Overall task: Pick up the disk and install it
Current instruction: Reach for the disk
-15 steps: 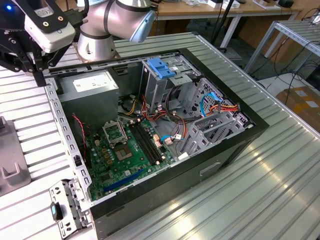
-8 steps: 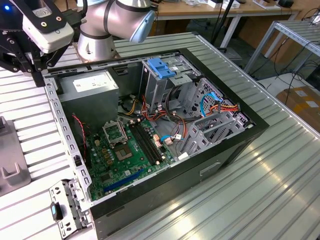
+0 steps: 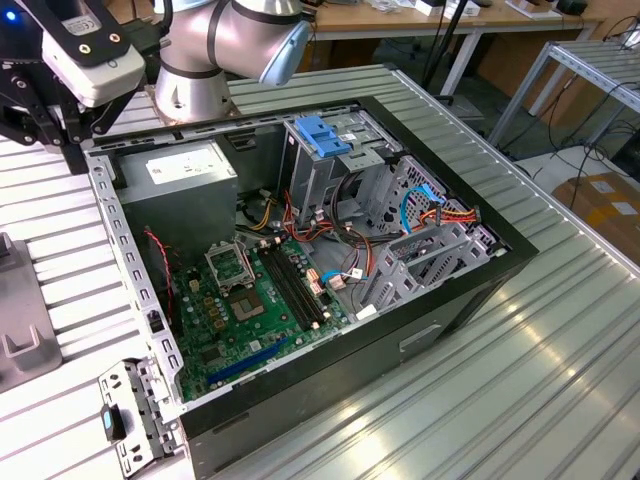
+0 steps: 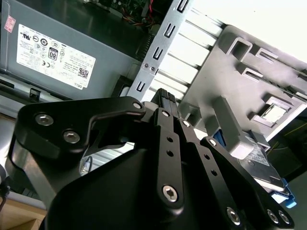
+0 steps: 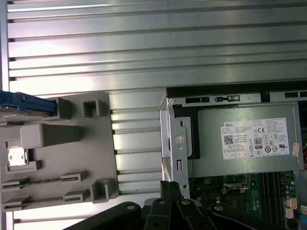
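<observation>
Disk (image 5: 24, 103), blue-railed, lies in the grey holder (image 5: 96, 143) on the table, beside the open case (image 3: 455, 165); gripper (image 5: 170, 186) hovers above the case's edge, well apart from the disk; fingers clenched together, grasping nothing.

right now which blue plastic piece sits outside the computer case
The disk, blue-framed, at the grey holder beside the case. The light-blue latch sits inside the case, atop the drive cage.
</observation>
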`<state>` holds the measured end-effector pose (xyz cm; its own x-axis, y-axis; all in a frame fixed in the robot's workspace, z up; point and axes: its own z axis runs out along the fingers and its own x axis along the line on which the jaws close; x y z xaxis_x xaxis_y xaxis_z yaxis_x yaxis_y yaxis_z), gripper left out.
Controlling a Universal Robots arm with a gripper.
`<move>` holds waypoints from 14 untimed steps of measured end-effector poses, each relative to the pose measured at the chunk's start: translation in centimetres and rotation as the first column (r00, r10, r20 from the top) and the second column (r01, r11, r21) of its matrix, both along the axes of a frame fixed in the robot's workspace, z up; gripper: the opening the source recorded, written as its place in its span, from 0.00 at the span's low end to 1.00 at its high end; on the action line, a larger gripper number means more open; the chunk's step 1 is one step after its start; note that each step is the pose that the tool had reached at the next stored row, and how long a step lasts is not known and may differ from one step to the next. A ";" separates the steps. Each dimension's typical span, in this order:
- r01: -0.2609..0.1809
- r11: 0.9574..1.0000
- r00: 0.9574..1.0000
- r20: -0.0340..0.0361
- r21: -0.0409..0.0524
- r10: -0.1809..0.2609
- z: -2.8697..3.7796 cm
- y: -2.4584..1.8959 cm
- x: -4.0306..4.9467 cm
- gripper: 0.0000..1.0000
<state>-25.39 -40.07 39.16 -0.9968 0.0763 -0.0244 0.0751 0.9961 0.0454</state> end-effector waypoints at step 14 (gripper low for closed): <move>0.000 1.000 1.000 0.000 0.000 0.000 -0.03 0.00 -0.34 0.10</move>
